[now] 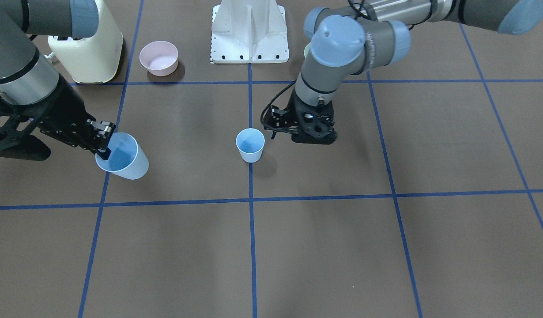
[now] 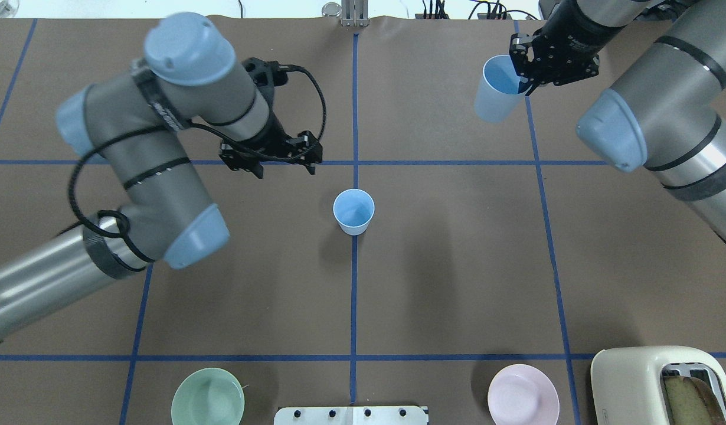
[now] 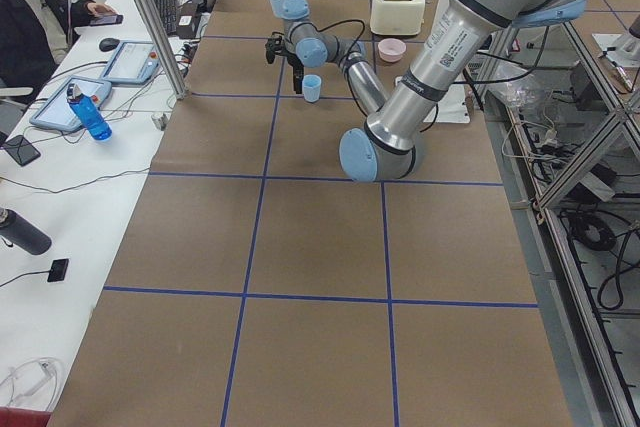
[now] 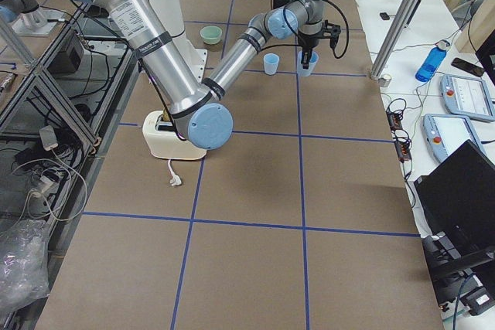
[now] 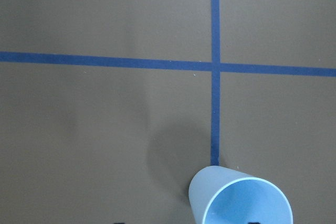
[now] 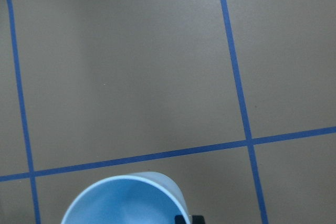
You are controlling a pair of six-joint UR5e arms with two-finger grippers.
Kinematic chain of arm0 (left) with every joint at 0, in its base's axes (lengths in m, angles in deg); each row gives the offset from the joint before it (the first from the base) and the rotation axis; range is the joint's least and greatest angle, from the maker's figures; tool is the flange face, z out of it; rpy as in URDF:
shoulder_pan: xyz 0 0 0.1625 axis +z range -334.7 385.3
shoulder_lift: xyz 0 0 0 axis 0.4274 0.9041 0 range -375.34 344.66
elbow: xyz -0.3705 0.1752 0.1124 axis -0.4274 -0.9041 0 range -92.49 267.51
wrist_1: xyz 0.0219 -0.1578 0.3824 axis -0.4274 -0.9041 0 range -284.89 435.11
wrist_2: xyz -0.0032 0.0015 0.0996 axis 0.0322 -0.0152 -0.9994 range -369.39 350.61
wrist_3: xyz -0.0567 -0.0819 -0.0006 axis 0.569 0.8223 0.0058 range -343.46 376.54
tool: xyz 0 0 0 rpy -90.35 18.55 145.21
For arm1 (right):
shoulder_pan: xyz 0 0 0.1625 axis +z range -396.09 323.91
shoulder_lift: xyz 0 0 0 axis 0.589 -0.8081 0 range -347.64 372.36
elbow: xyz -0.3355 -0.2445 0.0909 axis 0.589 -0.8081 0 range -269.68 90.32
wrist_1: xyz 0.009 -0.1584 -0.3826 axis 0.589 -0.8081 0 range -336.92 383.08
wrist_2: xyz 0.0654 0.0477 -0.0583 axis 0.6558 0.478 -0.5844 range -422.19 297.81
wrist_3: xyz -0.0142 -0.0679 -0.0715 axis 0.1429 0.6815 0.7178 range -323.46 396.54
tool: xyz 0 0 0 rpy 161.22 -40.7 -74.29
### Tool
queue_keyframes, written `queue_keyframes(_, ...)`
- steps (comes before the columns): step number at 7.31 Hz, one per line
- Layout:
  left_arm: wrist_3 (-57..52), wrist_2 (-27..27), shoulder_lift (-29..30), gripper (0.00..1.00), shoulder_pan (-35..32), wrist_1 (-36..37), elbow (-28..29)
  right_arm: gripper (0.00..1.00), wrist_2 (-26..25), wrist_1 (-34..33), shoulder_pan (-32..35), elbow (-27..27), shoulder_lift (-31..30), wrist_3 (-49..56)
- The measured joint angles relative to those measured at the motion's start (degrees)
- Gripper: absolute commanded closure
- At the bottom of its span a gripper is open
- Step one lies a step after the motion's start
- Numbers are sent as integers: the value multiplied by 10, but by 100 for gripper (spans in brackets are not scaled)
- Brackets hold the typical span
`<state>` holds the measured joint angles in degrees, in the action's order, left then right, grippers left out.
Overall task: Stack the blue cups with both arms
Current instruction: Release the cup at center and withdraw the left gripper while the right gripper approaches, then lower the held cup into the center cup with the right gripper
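Note:
One blue cup (image 2: 353,211) stands upright on the centre tape line; it also shows in the front view (image 1: 250,145) and at the bottom of the left wrist view (image 5: 239,198). My left gripper (image 2: 283,168) is open and empty, above the table just left of and beyond this cup. It shows in the front view (image 1: 311,134) too. My right gripper (image 2: 525,82) is shut on the rim of the second blue cup (image 2: 496,88), one finger inside it. It holds that cup, tilted, above the table at the far right (image 1: 121,157) (image 6: 123,200).
A pink bowl (image 2: 523,401), a green bowl (image 2: 208,404) and a cream toaster (image 2: 664,386) stand along the near edge beside the white base stand (image 1: 249,33). Blue tape lines grid the brown table.

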<state>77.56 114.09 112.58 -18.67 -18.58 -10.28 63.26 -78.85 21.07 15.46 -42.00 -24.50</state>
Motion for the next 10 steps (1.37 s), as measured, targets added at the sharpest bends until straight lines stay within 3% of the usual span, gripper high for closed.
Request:
queue_keyframes(3,-250,77,-122,2,-161,13,-35,100,-71,-16,-88,-4,49,-87)
queue_keyframes(5,-390,108,-152,2,-250,52,-26,100,-110,-51,-136,-4,83,-117)
queue_keyframes(7,-458,124,-169,2,-297,73,-19,100,-154,-63,-184,-7,101,-155)
queue_keyframes(10,-476,128,-179,2,-310,75,-17,100,-196,-64,-227,-54,142,-189)
